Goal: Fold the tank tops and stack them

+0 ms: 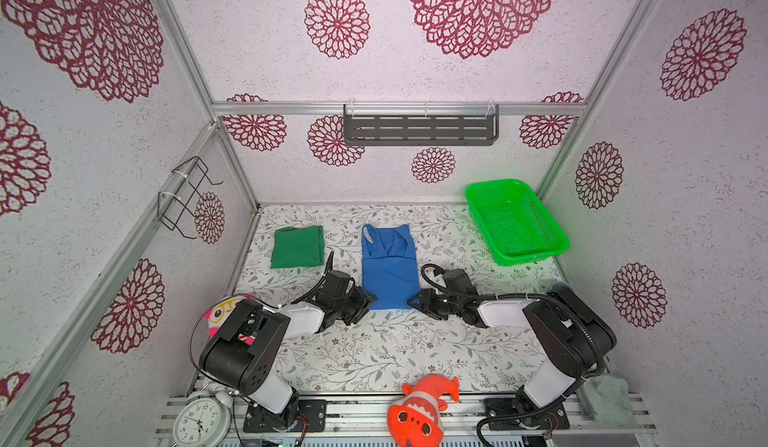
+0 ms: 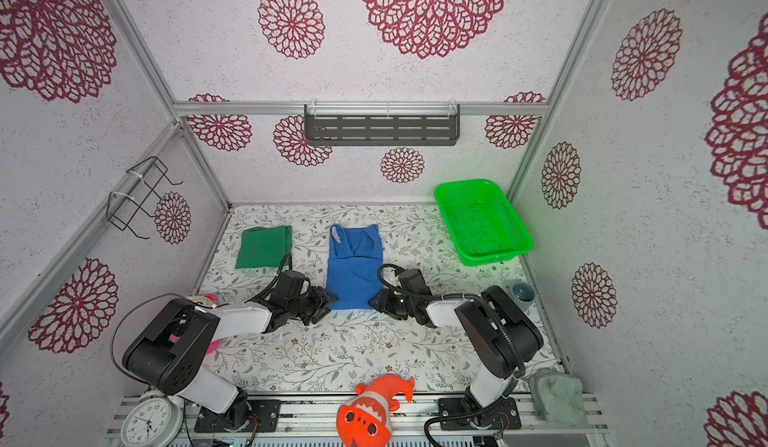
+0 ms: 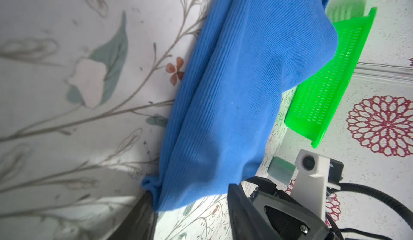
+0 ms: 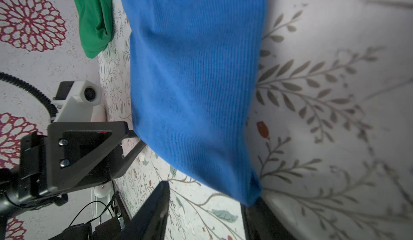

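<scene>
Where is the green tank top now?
In both top views the green tank top lies folded at the far left of the table, apart from the blue tank top on its right.

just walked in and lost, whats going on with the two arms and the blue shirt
Both arms are at the blue tank top, which lies mid-table with its sides folded in. The left gripper and the right gripper sit at its near hem corners, jaws apart. The dark green tank top lies folded at the far left, so stacking is not yet done.
</scene>
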